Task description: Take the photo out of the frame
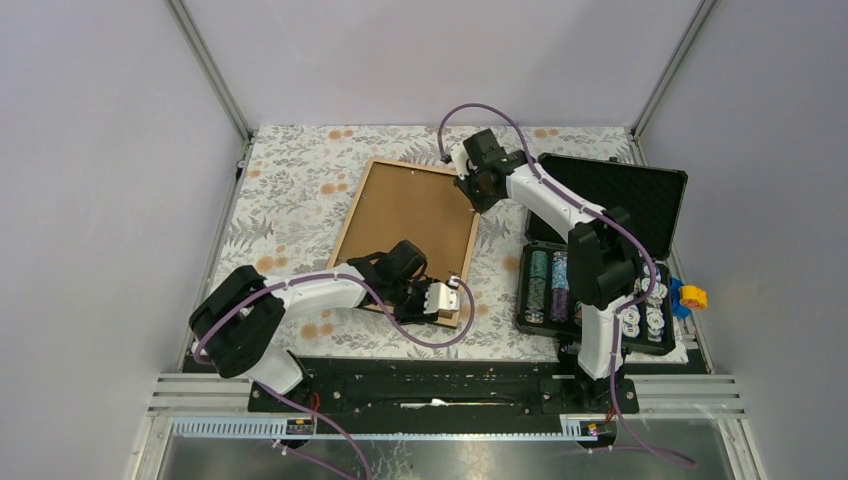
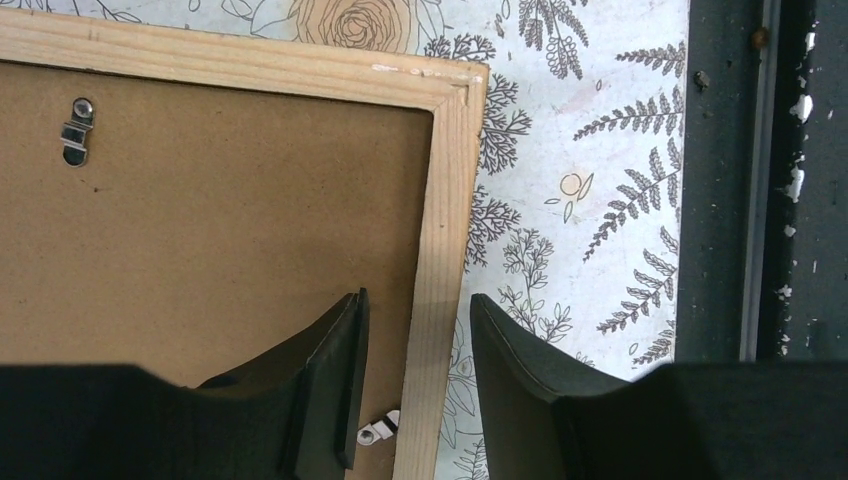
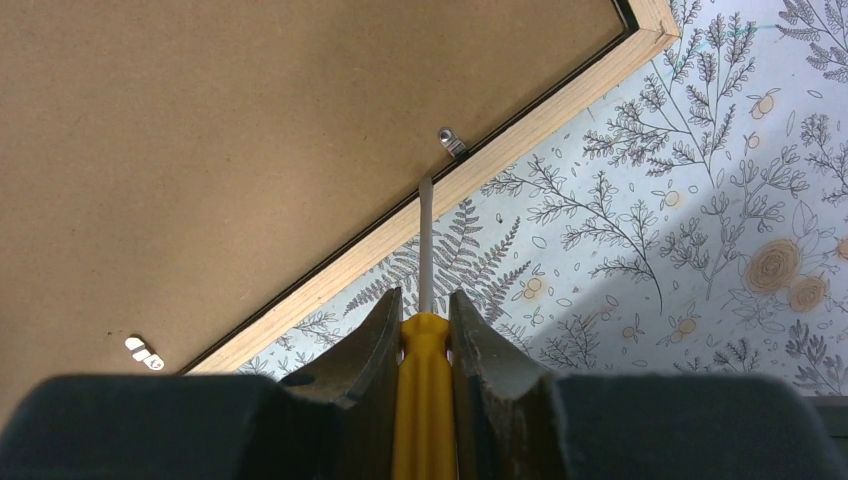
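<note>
The frame (image 1: 405, 215) lies face down on the flowered cloth, its brown backing board up and its light wood edge (image 2: 440, 200) around it. The photo is hidden beneath the board. My left gripper (image 1: 447, 297) is at the frame's near right corner. In the left wrist view it (image 2: 415, 300) stands open astride the wood edge, one finger over the board, the other over the cloth. My right gripper (image 1: 482, 190), at the frame's far right side, is shut on a yellow-handled screwdriver (image 3: 425, 400). The blade tip rests at the dark seam between the board and the wood edge (image 3: 400, 235), just below a metal clip (image 3: 452, 142).
More metal clips (image 2: 76, 130) (image 2: 378, 430) (image 3: 143, 351) sit on the backing board. An open black case of poker chips (image 1: 600, 250) stands to the right of the frame, a yellow object (image 1: 690, 296) beyond it. A black rail (image 1: 440, 380) runs along the near table edge.
</note>
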Controlling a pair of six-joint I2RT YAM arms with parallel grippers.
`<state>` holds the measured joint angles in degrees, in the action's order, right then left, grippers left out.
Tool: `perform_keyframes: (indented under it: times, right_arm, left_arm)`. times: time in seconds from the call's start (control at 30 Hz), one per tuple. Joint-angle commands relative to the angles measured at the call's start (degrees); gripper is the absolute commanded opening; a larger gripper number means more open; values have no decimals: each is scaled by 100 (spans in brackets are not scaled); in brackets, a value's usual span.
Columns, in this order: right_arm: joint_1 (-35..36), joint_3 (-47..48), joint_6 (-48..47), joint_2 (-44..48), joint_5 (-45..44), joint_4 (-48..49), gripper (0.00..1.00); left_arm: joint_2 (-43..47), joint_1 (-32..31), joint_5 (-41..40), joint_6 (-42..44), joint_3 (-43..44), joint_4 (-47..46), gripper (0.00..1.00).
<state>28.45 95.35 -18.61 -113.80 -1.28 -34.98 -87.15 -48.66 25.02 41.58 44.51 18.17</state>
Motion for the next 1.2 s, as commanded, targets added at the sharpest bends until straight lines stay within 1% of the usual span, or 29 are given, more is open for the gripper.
perform_keyframes:
  times: [0.0, 0.1, 0.27, 0.53, 0.77, 1.17]
  right_arm:
    - [18, 147, -146, -77, -295, 100, 0]
    - [18, 116, -190, -123, -408, 207, 0]
    - [18, 119, -246, -134, -645, 366, 0]
    - [19, 274, -254, -313, -604, 403, 0]
    - [15, 459, -173, -446, -489, 413, 0]
    - [18, 505, 113, -477, 112, 286, 0]
  left_arm:
    - [145, 46, 299, 139, -118, 353, 47]
    - [165, 96, 298, 298, -93, 517, 45]
    - [159, 127, 326, 376, -117, 633, 38]
    - [126, 134, 315, 460, -39, 741, 36]
    - [98, 142, 315, 494, -47, 756, 35]
    - [28, 151, 213, 611, -14, 833, 34]
